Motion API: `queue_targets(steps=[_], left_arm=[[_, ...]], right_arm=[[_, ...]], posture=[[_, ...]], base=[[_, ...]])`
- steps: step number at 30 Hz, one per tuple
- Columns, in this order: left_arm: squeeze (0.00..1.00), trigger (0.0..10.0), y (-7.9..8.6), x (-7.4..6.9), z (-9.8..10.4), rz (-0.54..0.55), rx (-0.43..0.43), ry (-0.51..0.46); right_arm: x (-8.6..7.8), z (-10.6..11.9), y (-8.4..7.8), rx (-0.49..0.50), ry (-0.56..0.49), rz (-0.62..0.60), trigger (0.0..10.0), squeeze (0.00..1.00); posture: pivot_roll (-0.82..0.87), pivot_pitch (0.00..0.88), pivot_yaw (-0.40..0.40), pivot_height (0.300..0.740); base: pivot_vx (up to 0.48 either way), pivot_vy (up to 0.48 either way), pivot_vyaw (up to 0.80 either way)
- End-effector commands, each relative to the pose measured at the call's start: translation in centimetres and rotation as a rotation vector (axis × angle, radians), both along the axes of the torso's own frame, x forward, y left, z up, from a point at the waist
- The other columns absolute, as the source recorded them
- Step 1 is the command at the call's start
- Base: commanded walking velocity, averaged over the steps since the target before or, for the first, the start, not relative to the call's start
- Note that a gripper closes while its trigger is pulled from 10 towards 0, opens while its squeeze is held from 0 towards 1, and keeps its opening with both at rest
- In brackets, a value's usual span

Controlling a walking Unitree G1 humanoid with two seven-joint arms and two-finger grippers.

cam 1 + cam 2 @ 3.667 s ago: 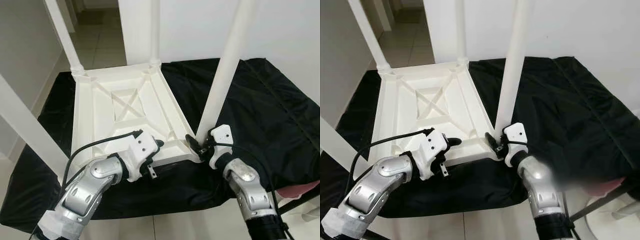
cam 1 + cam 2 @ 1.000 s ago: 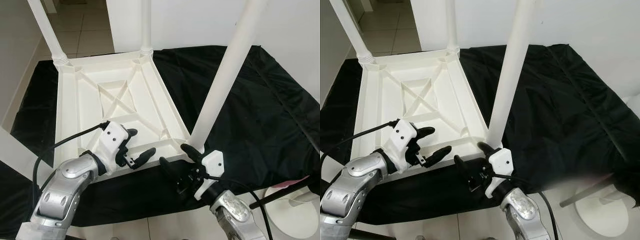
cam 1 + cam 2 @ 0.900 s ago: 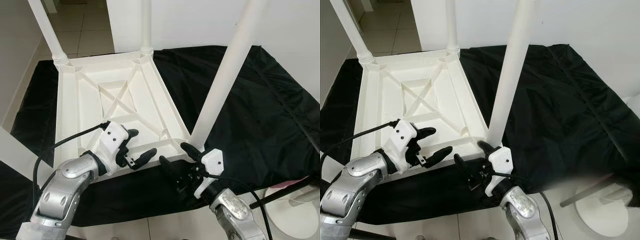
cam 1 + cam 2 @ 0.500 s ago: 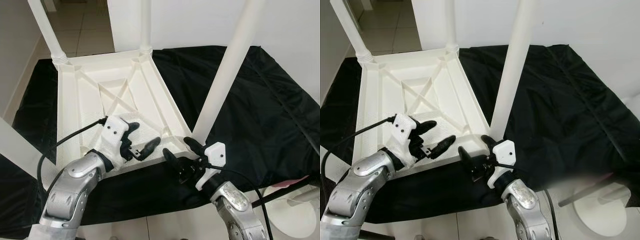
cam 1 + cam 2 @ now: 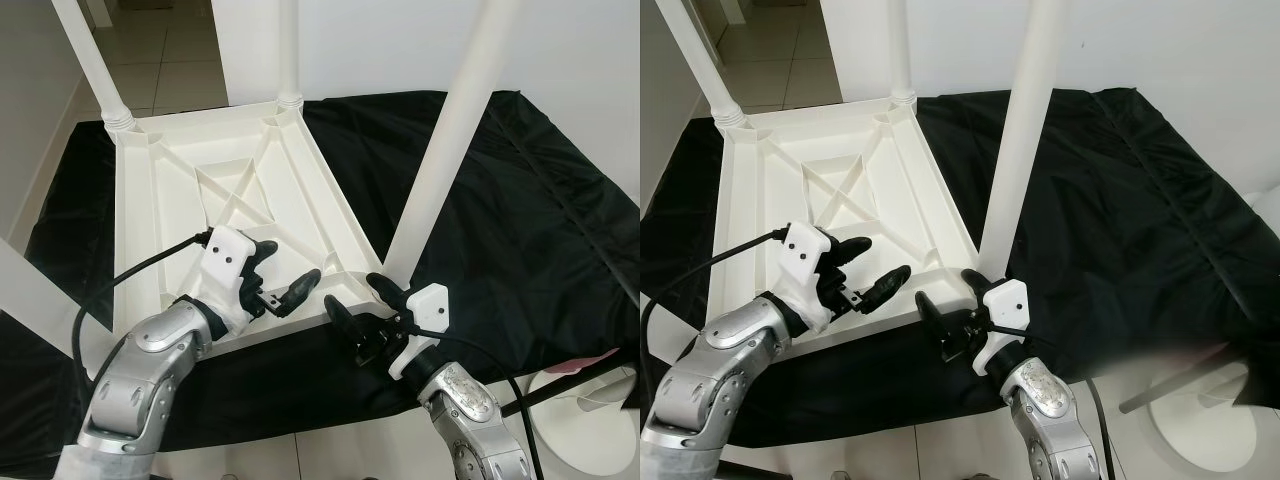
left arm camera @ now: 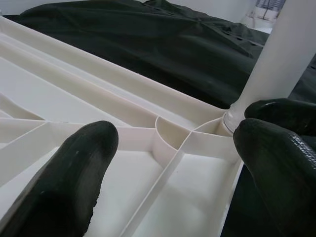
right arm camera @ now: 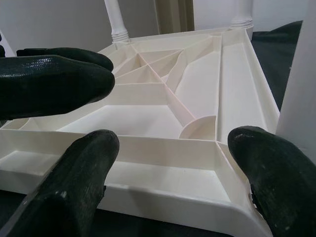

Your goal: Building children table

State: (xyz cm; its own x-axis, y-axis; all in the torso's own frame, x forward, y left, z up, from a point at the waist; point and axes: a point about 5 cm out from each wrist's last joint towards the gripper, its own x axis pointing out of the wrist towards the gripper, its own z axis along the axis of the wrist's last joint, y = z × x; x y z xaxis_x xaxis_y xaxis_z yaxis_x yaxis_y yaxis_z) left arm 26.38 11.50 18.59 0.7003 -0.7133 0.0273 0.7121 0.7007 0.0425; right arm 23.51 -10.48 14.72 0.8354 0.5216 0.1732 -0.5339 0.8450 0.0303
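Observation:
The white plastic children's table (image 5: 160, 220) lies upside down on a black cloth, its legs pointing up. My left gripper (image 5: 290, 265) is open over the ribbed underside just inside the near rim, and its fingers (image 6: 84, 168) straddle a curved rib. My right gripper (image 5: 355, 297) is open at the near right corner, level with the rim. One of its fingertips (image 7: 266, 168) sits beside the base of the near right leg (image 5: 440, 170). Nothing is held between either pair of fingers. The two grippers point at each other a short way apart.
The black cloth (image 5: 520, 200) covers the work surface around the table. Three more legs rise at the far left (image 5: 95, 70), far right (image 5: 287, 50) and near left (image 5: 25, 290). Tiled floor (image 5: 180, 70) lies beyond. A white round base (image 5: 590, 420) stands at the lower right.
Since 3.7 s ago my right gripper has come off the near right leg's base and now stands open. Over the last second both grippers barely moved.

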Motion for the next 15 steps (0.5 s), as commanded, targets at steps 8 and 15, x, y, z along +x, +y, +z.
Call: queue_targets(steps=[8,15], left_arm=[[0.0,10.0,-0.07,-0.4,-0.42,-0.017,0.015,0.031],[0.0,10.0,0.04,-0.41,-0.29,-0.013,0.016,0.033]], right_arm=[[0.23,-0.43,0.13,-0.011,0.008,-0.002,10.0,0.0],[0.5,-0.44,0.0,-0.016,0.007,-0.009,10.0,0.0]], posture=[[-0.13,0.127,0.022,0.74],[-0.12,0.134,0.022,0.74]], base=[[0.0,0.0,0.0],[0.0,0.0,0.0]])
